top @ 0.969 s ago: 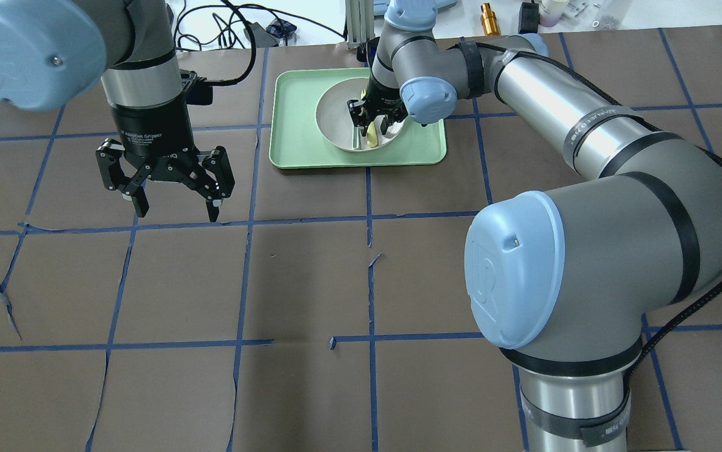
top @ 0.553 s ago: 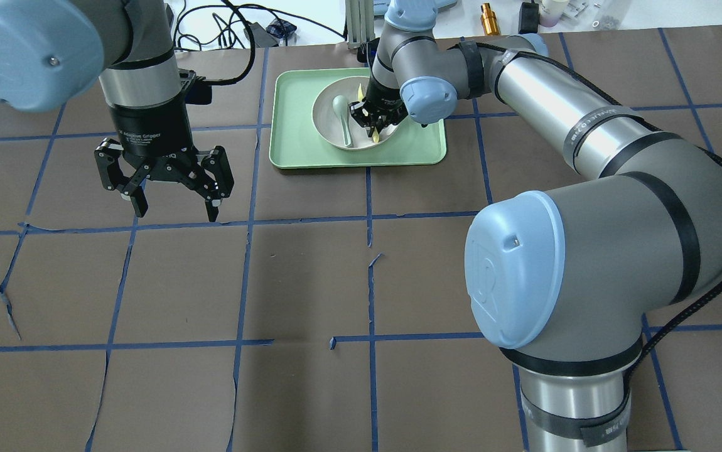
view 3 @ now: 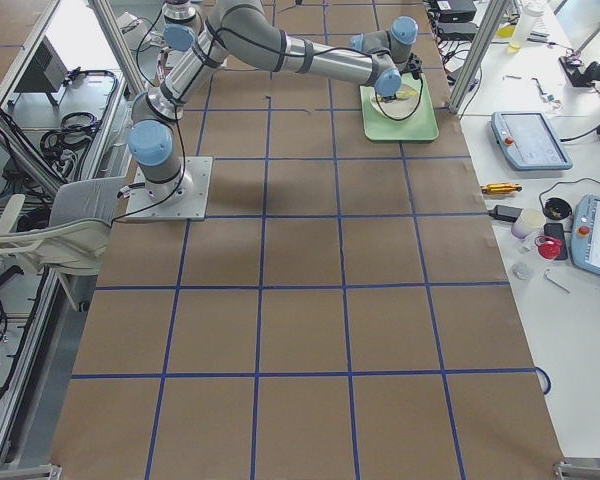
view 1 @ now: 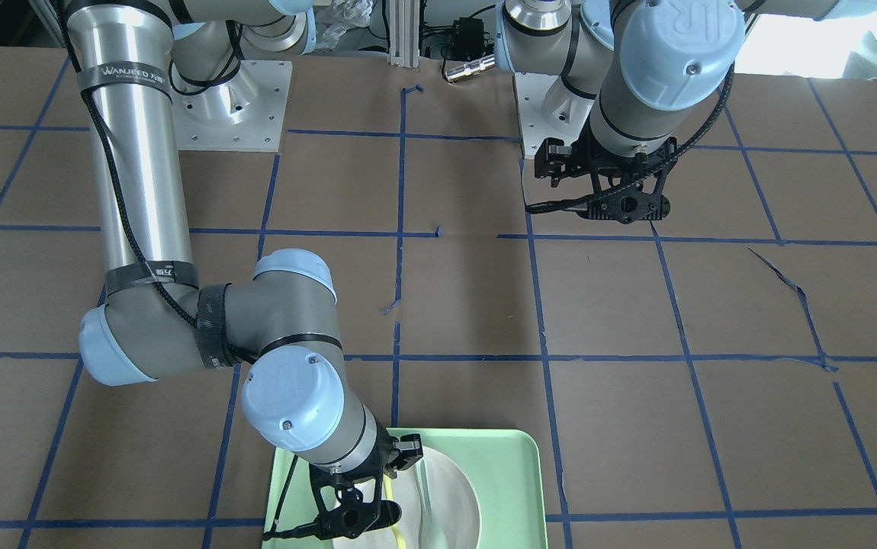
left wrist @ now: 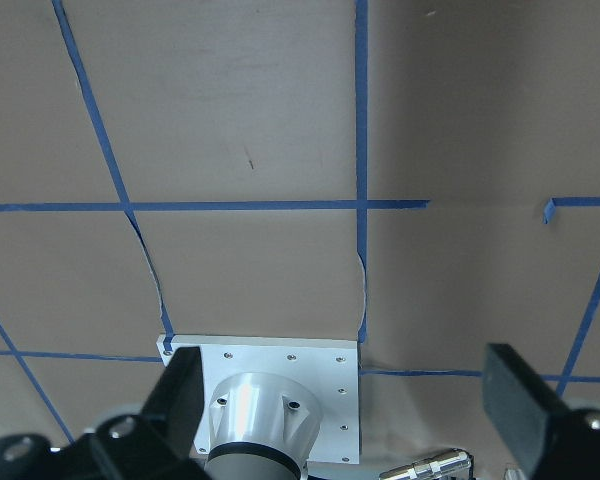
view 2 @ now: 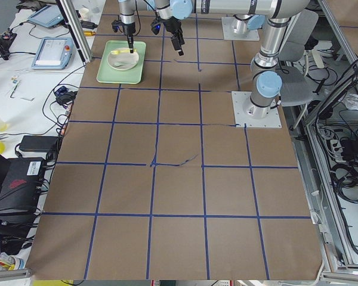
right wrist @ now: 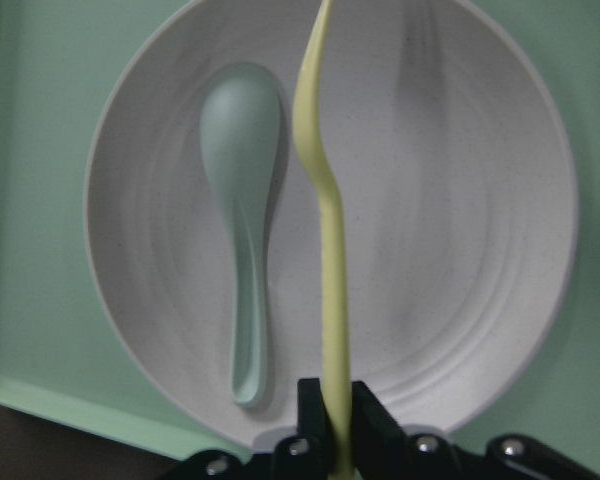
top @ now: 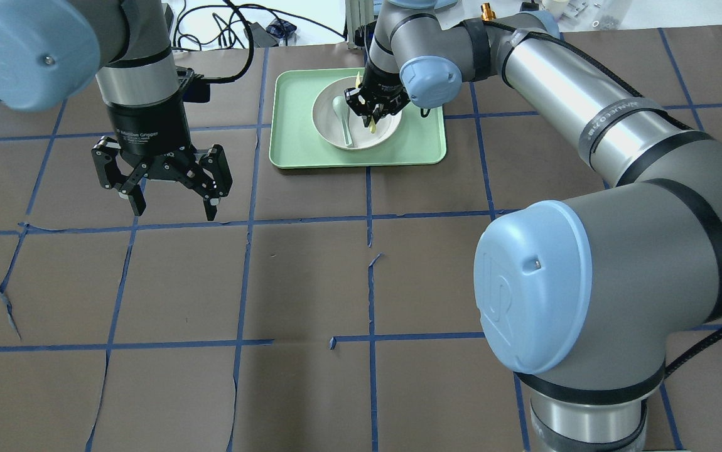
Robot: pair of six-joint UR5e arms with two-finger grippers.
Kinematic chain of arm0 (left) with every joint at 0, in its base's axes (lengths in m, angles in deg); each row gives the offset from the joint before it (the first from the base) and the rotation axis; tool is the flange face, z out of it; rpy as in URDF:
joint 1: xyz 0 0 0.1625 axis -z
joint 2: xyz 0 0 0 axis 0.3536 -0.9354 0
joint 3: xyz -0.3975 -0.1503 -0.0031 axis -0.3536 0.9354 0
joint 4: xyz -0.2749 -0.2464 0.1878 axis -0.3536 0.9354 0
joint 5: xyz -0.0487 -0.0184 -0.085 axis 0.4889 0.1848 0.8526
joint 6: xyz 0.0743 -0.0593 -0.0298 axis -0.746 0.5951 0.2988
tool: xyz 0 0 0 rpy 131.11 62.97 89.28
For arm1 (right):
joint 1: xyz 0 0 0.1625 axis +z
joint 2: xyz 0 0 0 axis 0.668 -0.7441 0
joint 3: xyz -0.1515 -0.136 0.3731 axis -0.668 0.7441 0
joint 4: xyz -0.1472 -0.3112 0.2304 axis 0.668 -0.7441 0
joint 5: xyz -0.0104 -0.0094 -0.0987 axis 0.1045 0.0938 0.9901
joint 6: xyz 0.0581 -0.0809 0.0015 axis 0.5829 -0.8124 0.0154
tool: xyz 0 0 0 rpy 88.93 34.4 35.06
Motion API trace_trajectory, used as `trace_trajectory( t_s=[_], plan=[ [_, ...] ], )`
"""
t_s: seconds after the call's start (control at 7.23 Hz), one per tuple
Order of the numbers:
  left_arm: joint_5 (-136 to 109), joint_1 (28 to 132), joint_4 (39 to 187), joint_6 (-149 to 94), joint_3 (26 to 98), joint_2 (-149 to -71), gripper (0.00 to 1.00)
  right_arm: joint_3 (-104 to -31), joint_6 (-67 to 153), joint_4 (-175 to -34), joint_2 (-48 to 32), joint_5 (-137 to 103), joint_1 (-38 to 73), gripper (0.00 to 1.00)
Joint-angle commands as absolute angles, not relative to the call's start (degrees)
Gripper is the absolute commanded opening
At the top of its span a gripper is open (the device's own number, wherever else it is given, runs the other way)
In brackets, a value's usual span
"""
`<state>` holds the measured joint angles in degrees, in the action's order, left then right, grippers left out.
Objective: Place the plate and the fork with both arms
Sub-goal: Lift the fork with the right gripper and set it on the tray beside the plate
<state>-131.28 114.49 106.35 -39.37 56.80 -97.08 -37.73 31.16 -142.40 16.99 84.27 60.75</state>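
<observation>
Fork (right wrist: pixel 325 250): found pinched at its handle end in the right claw (right wrist: pixel 338 400), clamped tight on the slim stem, hanging over the plate (right wrist: pixel 460 200) and apparently clear of it. Found the plate inside the mint tray (top: pixel 292 125), a grey-green spoon (right wrist: pixel 242 200) lying in its hollow. Saw the left claw (top: pixel 174 209) spread wide and empty above the brown tabletop (top: pixel 304 270). Judged a straight upward draw best, with firm grip: thin, smooth, curved plastic, likely to pivot. Noted matte speckled plate, faintly ringed.
</observation>
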Motion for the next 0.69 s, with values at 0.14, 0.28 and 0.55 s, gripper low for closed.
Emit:
trace_trajectory(
  t_s=[0.14, 0.28, 0.55],
  plan=[
    [-131.28, 114.49, 106.35, -39.37, 56.93, -97.01, 1.0, -37.95, 31.14, -141.89, 14.9, 90.82, 58.9, 0.0],
    [-131.28, 114.4, 106.35, -39.46, 57.01, -97.19, 1.0, -38.3, 30.08, -141.89, 14.89, 91.13, 56.02, 0.0],
    [-131.11, 114.4, 106.35, -39.38, 57.02, -97.45, 1.0, -39.61, 30.68, -141.98, 15.94, 90.61, 54.94, 0.0]
  ],
)
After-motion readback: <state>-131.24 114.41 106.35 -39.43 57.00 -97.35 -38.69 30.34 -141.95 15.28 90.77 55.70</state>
